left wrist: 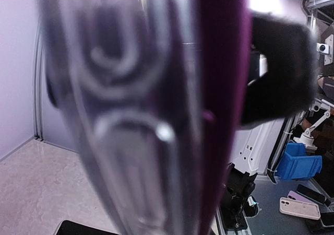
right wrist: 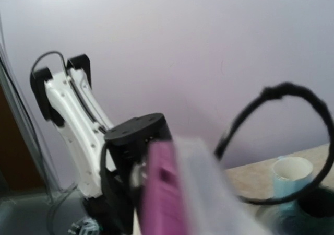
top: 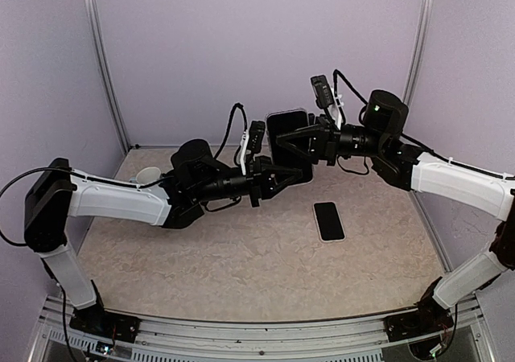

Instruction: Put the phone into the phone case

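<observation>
Left gripper [top: 291, 174] was clenched on the case [top: 287, 125], holding it upright in mid-air, probably to reorient it for the phone [top: 328, 220], which lay flat on the table [top: 241, 257], well apart. Whether the right gripper [top: 282, 145] at the case's side gripped it was unclear.

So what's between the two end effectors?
The phone case, upright in the air between the left end effector and right end effector; the top view shows it.

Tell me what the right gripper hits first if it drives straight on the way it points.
The phone case, standing upright in the left gripper. The right gripper points left with its fingertips right at the case; whether they touch it can't be judged from above.
</observation>
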Motion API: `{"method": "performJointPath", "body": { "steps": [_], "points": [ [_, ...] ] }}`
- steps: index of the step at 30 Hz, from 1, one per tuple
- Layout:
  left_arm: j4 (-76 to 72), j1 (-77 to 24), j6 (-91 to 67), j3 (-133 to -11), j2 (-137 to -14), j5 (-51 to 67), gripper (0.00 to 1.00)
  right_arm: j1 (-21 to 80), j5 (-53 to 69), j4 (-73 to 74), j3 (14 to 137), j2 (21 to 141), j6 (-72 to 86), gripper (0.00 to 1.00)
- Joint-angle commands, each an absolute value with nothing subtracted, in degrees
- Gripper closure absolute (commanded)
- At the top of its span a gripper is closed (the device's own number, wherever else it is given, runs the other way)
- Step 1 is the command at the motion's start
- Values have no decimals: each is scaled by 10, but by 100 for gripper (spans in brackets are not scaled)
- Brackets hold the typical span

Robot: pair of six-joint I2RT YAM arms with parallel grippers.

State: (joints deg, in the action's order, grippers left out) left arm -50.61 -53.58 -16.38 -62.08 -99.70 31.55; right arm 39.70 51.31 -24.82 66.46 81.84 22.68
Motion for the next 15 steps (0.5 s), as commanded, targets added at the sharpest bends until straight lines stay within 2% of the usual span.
{"method": "performJointPath", "body": {
  "steps": [1,4,9,15],
  "points": [
    [-498,-540,-123,-611,-959,294,100,402,538,-203,662,794,171,44],
    [-463,-543,-95,-622,-942,293,100,391,574,-155,662,786,141,40],
    [-437,-543,-74,-621,-928,304,100,359,604,-107,635,761,119,42],
    [-375,-558,-8,-632,-937,331,100,354,619,-142,637,744,123,28]
  ]
}}
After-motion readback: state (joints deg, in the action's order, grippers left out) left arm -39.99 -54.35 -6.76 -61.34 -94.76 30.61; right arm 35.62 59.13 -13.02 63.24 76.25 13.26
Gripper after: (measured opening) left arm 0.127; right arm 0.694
